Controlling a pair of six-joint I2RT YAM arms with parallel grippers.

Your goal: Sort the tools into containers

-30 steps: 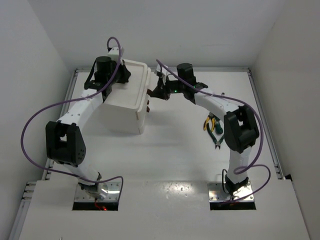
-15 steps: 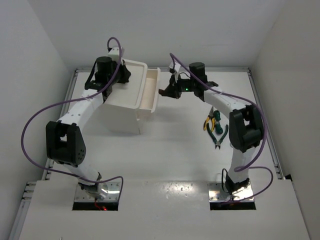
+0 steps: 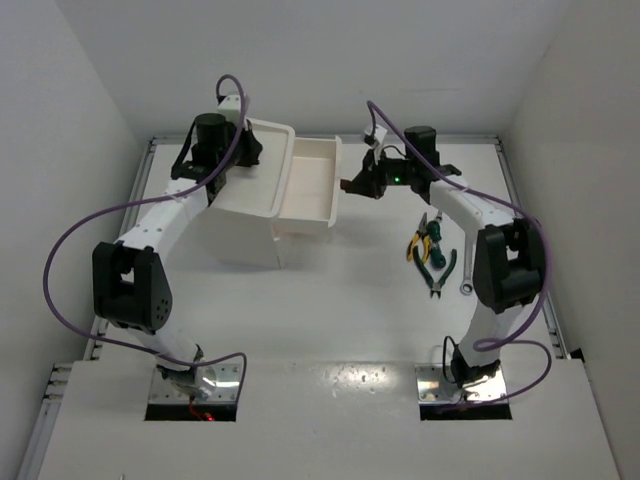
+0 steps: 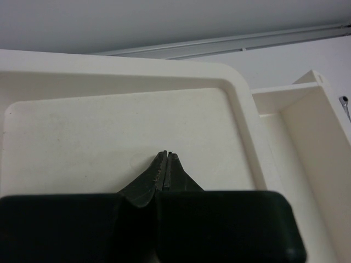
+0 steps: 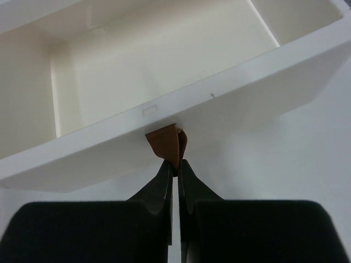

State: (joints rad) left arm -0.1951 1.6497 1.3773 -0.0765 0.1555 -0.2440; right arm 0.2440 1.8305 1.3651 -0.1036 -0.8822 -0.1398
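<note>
- My right gripper (image 5: 176, 163) is clenched on the small brown knob (image 5: 164, 141), which sits right at my fingertips. The drawer (image 5: 247, 93) stands far out of the box beyond them.
- My left gripper (image 4: 165, 164) is clenched on nothing, its tips seemingly resting on the box's tray top (image 4: 98, 126).
- The yellow pliers (image 3: 420, 242), green pliers (image 3: 436, 272) and wrench (image 3: 469, 272) lie on the table (image 3: 350, 290), well to the right of my right fingers and unsorted.
- Risks: pulled further, the drawer could come free and tip. My tip-only pinch could slip off the knob. If my left lifts, the box may slide.

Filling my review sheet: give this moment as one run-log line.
right jaws: shut on knob | drawer: open | left jaws: shut, over tray top | yellow pliers: on table
</note>
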